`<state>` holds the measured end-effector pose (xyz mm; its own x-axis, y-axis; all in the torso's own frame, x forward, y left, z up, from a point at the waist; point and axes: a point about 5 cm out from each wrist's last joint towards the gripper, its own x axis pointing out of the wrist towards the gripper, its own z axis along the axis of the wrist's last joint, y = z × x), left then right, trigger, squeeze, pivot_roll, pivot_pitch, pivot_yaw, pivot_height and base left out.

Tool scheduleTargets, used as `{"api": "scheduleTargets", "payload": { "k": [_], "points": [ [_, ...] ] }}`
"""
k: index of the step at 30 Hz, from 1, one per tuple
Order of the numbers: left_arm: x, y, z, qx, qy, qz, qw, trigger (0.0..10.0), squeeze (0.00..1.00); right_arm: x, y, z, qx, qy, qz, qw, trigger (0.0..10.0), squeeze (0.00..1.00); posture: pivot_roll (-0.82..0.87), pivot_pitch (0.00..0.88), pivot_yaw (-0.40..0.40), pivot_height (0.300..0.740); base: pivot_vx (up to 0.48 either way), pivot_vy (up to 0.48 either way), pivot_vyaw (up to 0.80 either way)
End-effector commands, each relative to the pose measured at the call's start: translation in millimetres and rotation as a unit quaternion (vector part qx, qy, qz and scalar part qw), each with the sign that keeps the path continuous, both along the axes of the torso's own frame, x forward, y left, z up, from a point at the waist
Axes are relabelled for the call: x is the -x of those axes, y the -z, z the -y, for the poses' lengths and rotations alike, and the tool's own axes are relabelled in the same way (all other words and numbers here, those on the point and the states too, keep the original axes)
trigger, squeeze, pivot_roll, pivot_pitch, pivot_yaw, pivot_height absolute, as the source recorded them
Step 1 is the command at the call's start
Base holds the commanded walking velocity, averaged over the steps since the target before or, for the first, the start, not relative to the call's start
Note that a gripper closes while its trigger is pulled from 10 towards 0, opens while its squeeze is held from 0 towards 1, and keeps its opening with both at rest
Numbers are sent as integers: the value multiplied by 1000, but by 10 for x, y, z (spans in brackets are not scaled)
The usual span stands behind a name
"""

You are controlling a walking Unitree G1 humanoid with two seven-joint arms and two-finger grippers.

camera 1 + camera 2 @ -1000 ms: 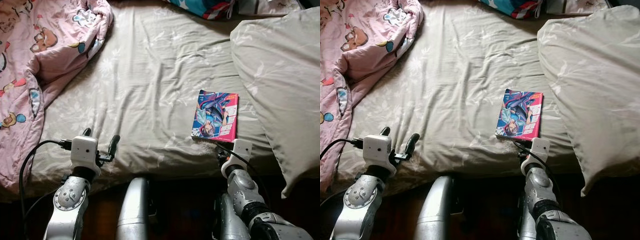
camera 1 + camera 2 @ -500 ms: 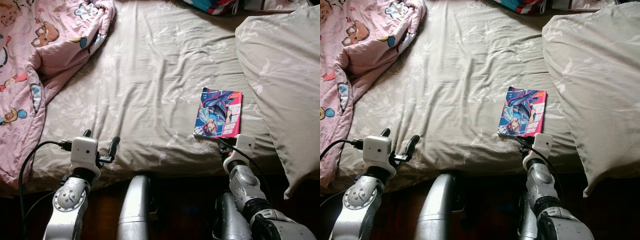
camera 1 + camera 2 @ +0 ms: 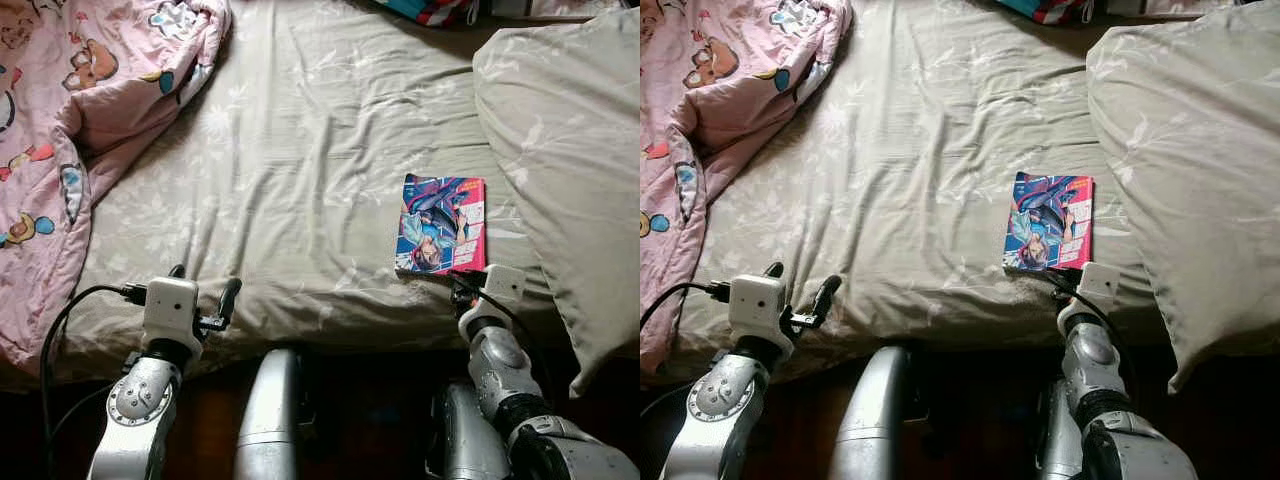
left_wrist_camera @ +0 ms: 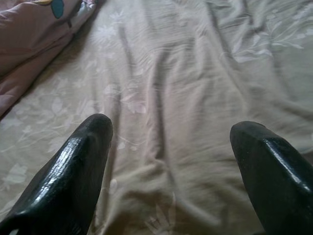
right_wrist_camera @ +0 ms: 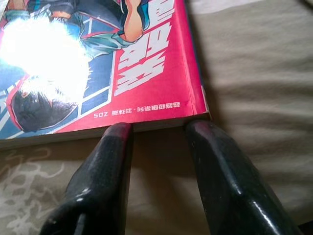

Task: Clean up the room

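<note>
A colourful comic book point(image 3: 440, 225) lies flat on the olive bed sheet point(image 3: 300, 150), close to the bed's near edge. My right gripper point(image 5: 156, 129) is open at the book's near edge, beside its right corner. Both black fingertips point(image 5: 115, 134) touch or nearly touch the edge of the red cover point(image 5: 98, 63), and nothing is between them. In the head view the right wrist point(image 3: 500, 285) sits just below the book. My left gripper point(image 3: 203, 285) hovers open over bare sheet at the near left, with its fingers point(image 4: 83, 147) spread wide.
A crumpled pink cartoon blanket point(image 3: 60, 120) covers the left of the bed. A large olive pillow point(image 3: 570, 150) lies on the right, next to the book. Colourful fabric point(image 3: 430, 8) shows at the far edge. Dark floor runs below the bed's near edge.
My right gripper has crept forward and a little right along the book's near edge. The left arm has stayed put. The view has shifted slightly.
</note>
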<state>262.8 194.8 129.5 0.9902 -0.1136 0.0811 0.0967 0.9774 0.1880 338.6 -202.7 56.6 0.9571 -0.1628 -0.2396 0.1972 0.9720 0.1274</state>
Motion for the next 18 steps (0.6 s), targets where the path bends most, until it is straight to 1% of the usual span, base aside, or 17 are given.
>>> {"api": "scheduleTargets", "payload": {
  "k": [1,8,18],
  "points": [
    [61,38,-31,-5,-1,-13,1000,10000,0,29,46,-8,-4,6,-8,1000,10000,0,142,371,187,607,0,0,0],
    [73,55,-37,-6,-1,-18,1000,10000,0,12,10,43,1,15,-4,1000,10000,0,143,371,186,607,0,0,0],
    [82,82,-35,-6,-1,-24,1000,10000,0,-40,-106,176,16,36,10,999,10000,0,144,367,182,607,0,0,0]
  ]
}}
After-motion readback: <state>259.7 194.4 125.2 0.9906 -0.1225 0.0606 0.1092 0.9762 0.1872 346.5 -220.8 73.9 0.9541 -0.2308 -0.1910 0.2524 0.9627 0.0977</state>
